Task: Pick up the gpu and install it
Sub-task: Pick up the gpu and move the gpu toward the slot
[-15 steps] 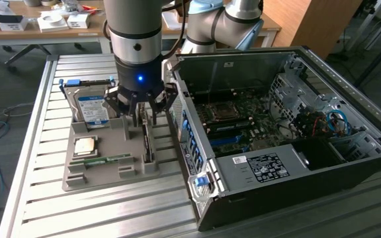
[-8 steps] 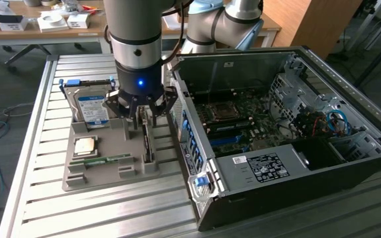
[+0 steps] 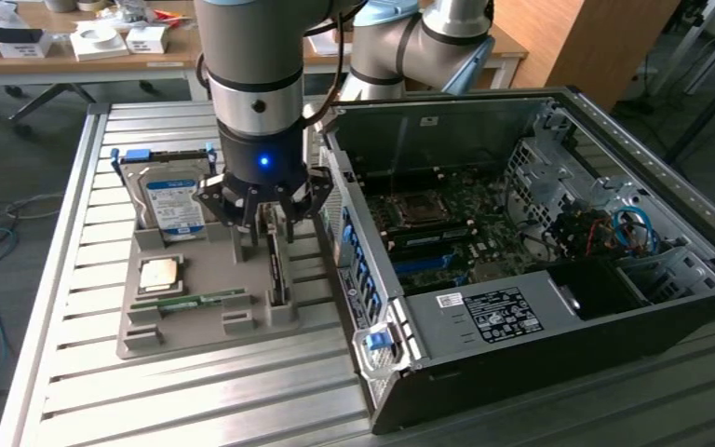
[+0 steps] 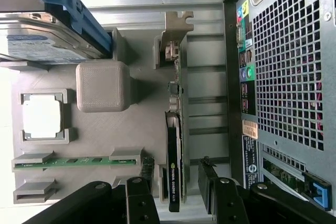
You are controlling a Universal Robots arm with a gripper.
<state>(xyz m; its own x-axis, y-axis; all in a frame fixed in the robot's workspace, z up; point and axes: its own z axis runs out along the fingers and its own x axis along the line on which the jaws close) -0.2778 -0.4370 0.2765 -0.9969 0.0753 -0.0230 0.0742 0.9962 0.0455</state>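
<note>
The gpu [image 3: 278,279] stands on edge in a slot of the grey holder tray [image 3: 215,270], just beside the computer case. It is a thin dark card with a silvery bracket [image 4: 176,30] at its far end. In the wrist view I look down on the gpu's [image 4: 176,145] top edge. My gripper [image 3: 271,237] hangs right over the card's middle. The gripper [image 4: 176,192] is open, one finger [image 4: 139,198] on each side of the card, with a gap showing on both sides.
The tray also holds an upright hard drive [image 3: 174,200] with a blue-white label, a square processor [image 3: 160,273] and a green memory stick [image 3: 190,301]. The open computer case [image 3: 519,251] lies at the exterior view's right, motherboard exposed. All rest on a slatted metal table [image 3: 209,400].
</note>
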